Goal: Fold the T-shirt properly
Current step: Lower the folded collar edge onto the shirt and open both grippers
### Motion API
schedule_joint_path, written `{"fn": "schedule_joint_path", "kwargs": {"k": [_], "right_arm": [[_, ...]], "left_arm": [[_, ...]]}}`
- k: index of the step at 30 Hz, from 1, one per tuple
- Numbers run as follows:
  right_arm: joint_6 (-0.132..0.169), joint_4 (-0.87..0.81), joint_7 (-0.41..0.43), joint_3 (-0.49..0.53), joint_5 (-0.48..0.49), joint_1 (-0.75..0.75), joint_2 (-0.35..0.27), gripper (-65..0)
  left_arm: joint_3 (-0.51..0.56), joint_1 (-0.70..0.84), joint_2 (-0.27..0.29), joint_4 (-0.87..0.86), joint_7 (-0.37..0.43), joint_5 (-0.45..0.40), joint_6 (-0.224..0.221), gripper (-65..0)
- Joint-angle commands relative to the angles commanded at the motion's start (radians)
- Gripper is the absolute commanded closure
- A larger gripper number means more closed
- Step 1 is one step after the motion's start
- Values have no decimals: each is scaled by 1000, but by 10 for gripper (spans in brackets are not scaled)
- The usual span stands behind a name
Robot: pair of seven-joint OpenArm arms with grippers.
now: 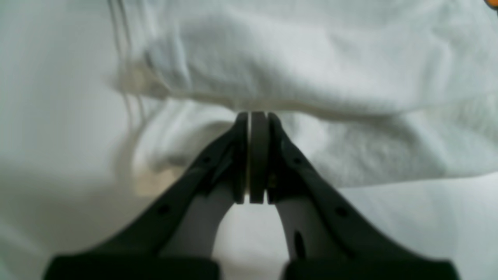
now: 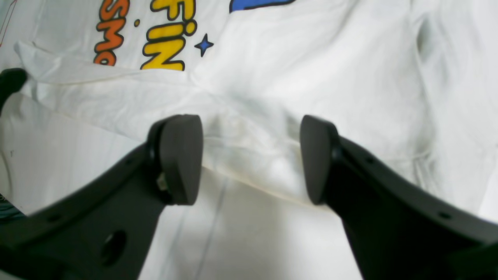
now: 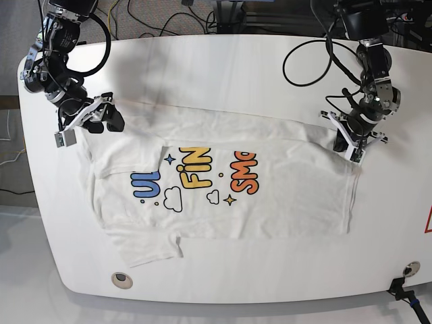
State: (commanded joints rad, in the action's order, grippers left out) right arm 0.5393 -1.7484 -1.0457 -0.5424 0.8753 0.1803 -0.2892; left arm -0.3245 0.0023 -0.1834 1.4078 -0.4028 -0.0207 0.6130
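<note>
The white T-shirt (image 3: 270, 209) lies print-up on the tabletop, its far edge folded down over the top of the orange, yellow and blue letters. At the shirt's right end, my left gripper (image 3: 349, 144) is shut, with its fingertips at the folded hem. In the left wrist view the left gripper (image 1: 256, 114) has its pads pressed together with a thin pale strip between them, against the cloth fold of the T-shirt (image 1: 311, 58). My right gripper (image 3: 108, 125) hovers over the shirt's left end. Close up, the right gripper (image 2: 251, 155) stands wide open over the T-shirt (image 2: 272, 77), holding nothing.
The white table (image 3: 270, 61) has rounded corners and bare surface beyond the shirt on the far and near sides. Cables (image 3: 169, 13) hang behind the far edge. A round grommet (image 3: 121, 277) sits near the front left, and a black fitting (image 3: 399, 286) at the front right.
</note>
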Motion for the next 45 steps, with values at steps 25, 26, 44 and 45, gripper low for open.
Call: {"fn": "schedule_joint_path", "kwargs": {"k": [25,26,44,45], "right_arm": [[5,0,0,0,3,12,0,-382],[5,0,0,0,3,12,0,-382],[5,-2,0,-2,5,14,25,-382],[5,-2,0,-2,5,14,25,-382]], "left_arm": [[20,-21,21,138,0,6,0,0],[20,17,21,160,-2,6,0,0],[137,25,29,6,2,5,0,0],[140,15,29,3,3,5,0,0]]}}
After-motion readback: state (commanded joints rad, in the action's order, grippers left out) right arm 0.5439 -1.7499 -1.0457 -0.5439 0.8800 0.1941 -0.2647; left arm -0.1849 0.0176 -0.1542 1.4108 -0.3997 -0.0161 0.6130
